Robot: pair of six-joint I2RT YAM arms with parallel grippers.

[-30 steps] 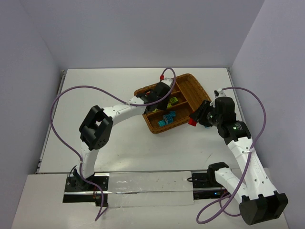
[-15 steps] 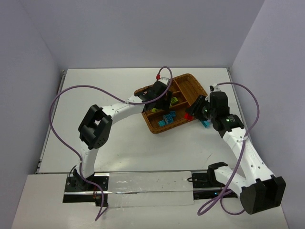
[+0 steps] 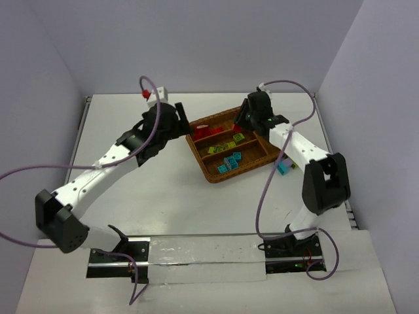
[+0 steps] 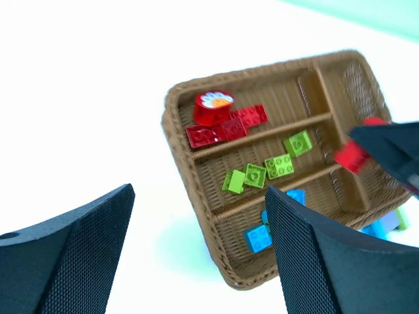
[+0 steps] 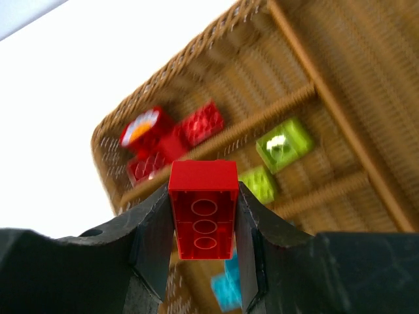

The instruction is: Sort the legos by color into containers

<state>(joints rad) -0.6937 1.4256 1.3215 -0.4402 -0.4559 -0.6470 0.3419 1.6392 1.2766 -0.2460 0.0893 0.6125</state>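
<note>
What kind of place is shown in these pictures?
Probably a robotics lab test bench: a left arm and a right arm bolted to a white table, plain walls boxing it in, and a wicker tray of toy bricks as the prop.

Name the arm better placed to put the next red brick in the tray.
Right. The right gripper is shut on a red brick over the tray, near the slot holding red bricks; the left gripper is open and empty.

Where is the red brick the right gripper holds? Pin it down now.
In the right wrist view the red brick is clamped in the right gripper, held above the wicker tray, with the tray's other red bricks just beyond it.
</note>
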